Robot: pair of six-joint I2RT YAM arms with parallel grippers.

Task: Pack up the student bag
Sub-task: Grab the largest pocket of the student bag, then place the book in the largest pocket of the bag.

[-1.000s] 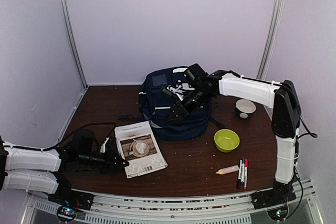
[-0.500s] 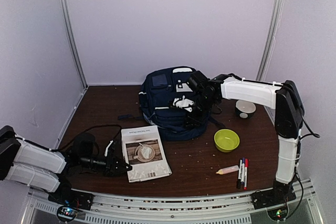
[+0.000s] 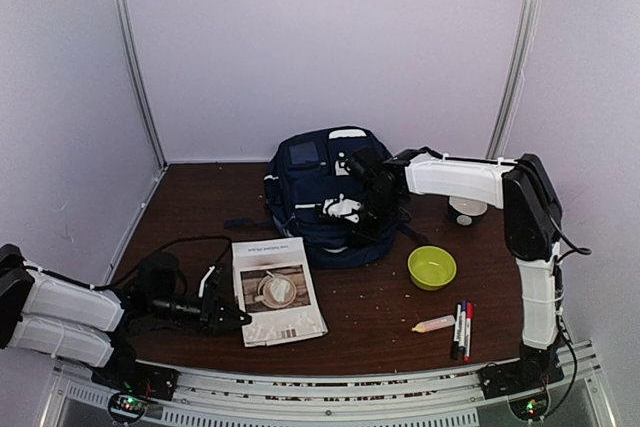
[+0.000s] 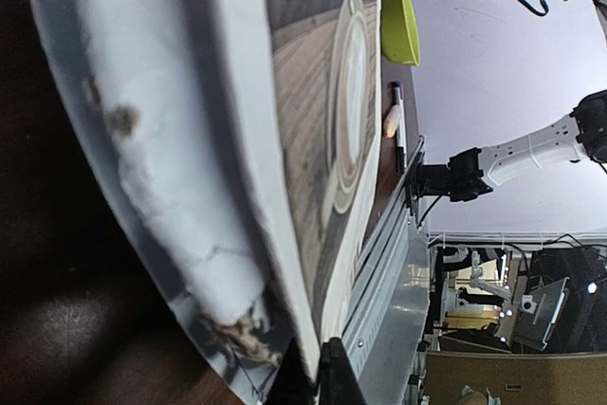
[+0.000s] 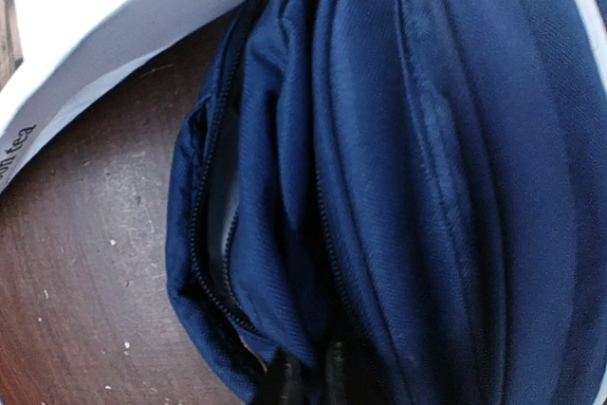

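The student bag [image 3: 318, 209], a navy-blue backpack, lies at the middle back of the table. My right gripper [image 3: 340, 215] reaches over it from the right. In the right wrist view the gripper [image 5: 308, 377] is shut on a fold of the bag's [image 5: 427, 168] blue fabric, beside an open zip that shows light lining. A white booklet [image 3: 275, 292] with a cup picture lies in front of the bag. My left gripper [image 3: 235, 319] is shut on its near left edge. The left wrist view shows the booklet [image 4: 313, 139] tilted up, its edge pinched by that gripper [image 4: 322, 378].
A green bowl [image 3: 432, 267] sits right of the bag, with a white bowl [image 3: 466, 209] behind it. Several markers [image 3: 462, 329] and a beige tube [image 3: 433, 324] lie at the front right. A black cable [image 3: 170, 245] loops at the left. The metal rail [image 4: 398, 310] runs along the table's near edge.
My right gripper came down and left onto the bag's front and closed on its fabric. The left gripper shifted the booklet slightly, turning it.
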